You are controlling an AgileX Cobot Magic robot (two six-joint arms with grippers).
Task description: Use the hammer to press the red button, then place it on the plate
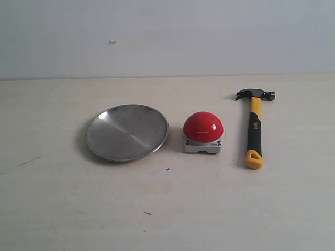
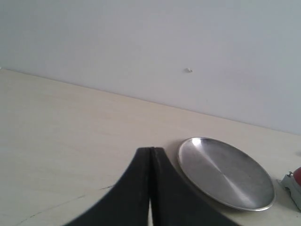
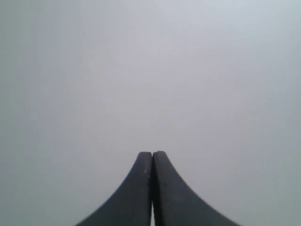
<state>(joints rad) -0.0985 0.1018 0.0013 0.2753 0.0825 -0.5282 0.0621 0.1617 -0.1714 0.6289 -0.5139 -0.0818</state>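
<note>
The hammer (image 1: 254,127) lies flat on the table at the right, dark head at the far end, yellow loop toward the front. To its left sits the red button (image 1: 203,127) on its grey base, and further left the silver plate (image 1: 127,132). Neither arm shows in the exterior view. In the left wrist view my left gripper (image 2: 151,149) is shut and empty, with the plate (image 2: 225,173) just beyond it and a corner of the button's base (image 2: 294,183) at the picture's edge. My right gripper (image 3: 152,153) is shut and empty, facing only a blank grey wall.
A pale wooden table (image 1: 167,209) runs back to a plain grey wall (image 1: 167,31). Small dark marks dot the tabletop near the front.
</note>
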